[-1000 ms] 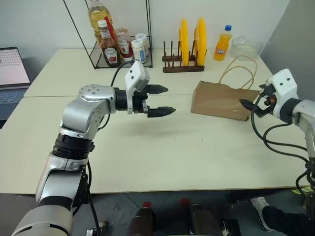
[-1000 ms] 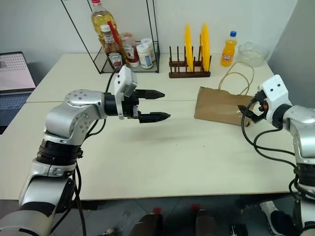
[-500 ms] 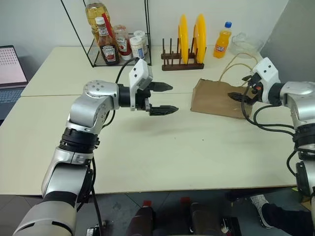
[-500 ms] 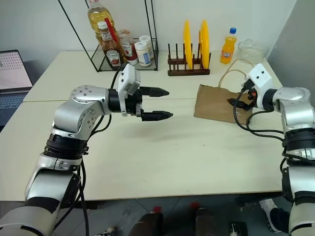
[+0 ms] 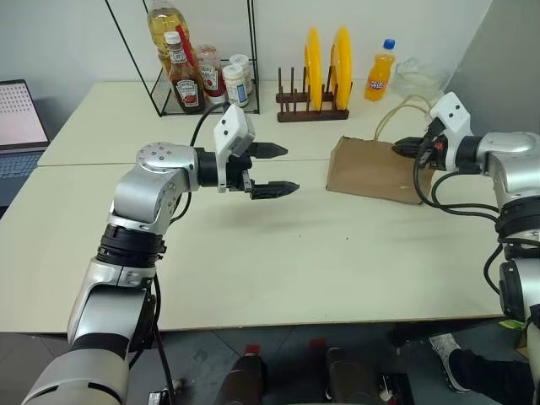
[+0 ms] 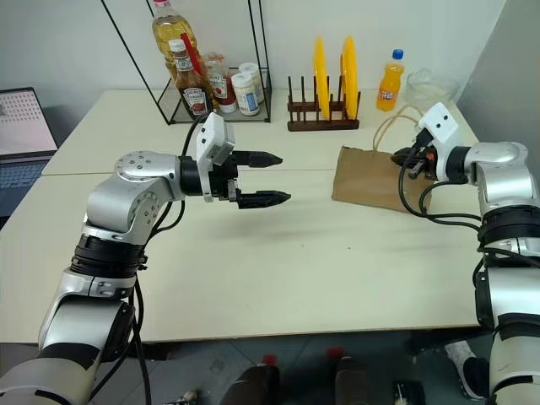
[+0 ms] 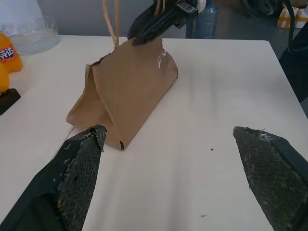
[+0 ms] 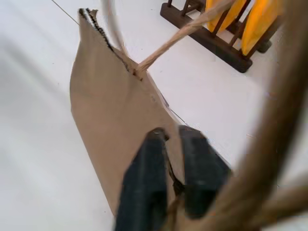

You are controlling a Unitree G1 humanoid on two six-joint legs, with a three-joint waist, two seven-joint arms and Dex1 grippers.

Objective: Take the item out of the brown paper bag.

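The brown paper bag lies flat on the table at the right, its tan cord handles looping toward the back. My right gripper is shut on the bag's upper edge beside the handles; the right wrist view shows its black fingers pinched on the paper. My left gripper hovers open over the middle of the table, left of the bag and pointing at it, nothing between its fingers. The bag stands a little raised at the pinched edge. The item is hidden.
A wire rack with a ketchup bottle, oil and jars stands at the back left. A wooden rack with yellow plates, an orange soda bottle and a clear bowl line the back. A laptop is at far left.
My right gripper moved from the bag's right side up to its edge by the handles and went from open to shut on the paper. The left arm stayed put.
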